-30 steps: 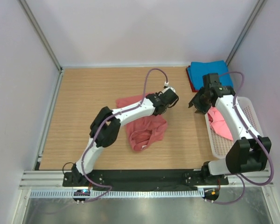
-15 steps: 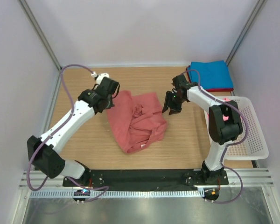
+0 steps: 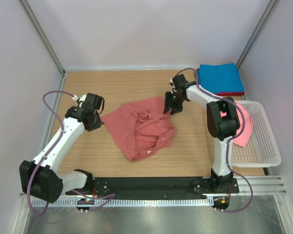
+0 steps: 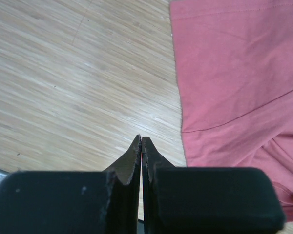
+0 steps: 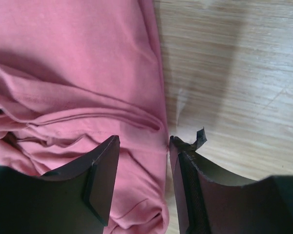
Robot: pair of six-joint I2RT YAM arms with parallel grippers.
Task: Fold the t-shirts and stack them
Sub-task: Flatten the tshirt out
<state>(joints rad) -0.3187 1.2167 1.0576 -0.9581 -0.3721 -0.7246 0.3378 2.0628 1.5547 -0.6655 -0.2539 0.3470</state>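
A salmon-red t-shirt (image 3: 141, 126) lies crumpled and partly spread on the wooden table (image 3: 88, 156). My left gripper (image 3: 97, 118) is at the shirt's left corner, which is drawn out to a point toward it. In the left wrist view its jaws (image 4: 141, 140) are closed with a thin red sliver between them, and the shirt (image 4: 234, 73) lies beside them. My right gripper (image 3: 172, 104) is at the shirt's upper right corner. In the right wrist view it (image 5: 141, 146) is open, low over the shirt's hem (image 5: 78, 73), with one finger on each side of the edge.
A folded blue shirt (image 3: 219, 78) lies on a red one at the back right corner. A white basket (image 3: 263, 146) at the right holds a pink shirt (image 3: 242, 130). White walls enclose the table on three sides.
My left arm has swung left and toward the front, and the shirt's left corner has stretched out with it. My right gripper has moved left and down to the shirt's upper right corner.
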